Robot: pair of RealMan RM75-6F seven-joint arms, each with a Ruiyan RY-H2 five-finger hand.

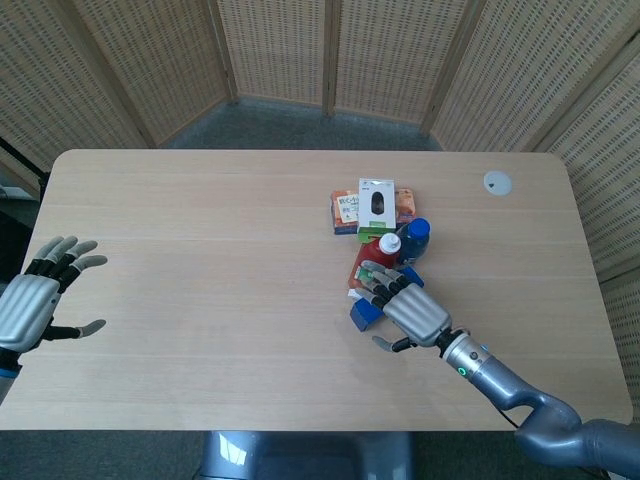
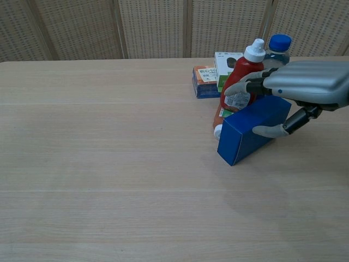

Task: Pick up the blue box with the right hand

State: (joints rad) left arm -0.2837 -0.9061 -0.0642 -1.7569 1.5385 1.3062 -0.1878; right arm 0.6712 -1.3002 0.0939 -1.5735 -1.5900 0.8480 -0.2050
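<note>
The blue box (image 1: 362,313) (image 2: 240,142) lies on the table, leaning against a red ketchup bottle (image 1: 371,260) (image 2: 240,73). My right hand (image 1: 408,312) (image 2: 305,87) hovers over the box's right half with its fingers spread. The fingers (image 2: 245,86) reach over the top edge toward the ketchup bottle, and the thumb (image 2: 270,131) lies along the box's front face. I cannot tell whether the thumb touches it. My left hand (image 1: 30,305) stays open at the table's left edge, holding nothing, and shows only in the head view.
A blue-capped water bottle (image 1: 415,238) (image 2: 278,46) stands right behind the box. Two small cartons (image 1: 375,205) (image 2: 210,79) lie further back. A white disc (image 1: 497,182) sits near the far right corner.
</note>
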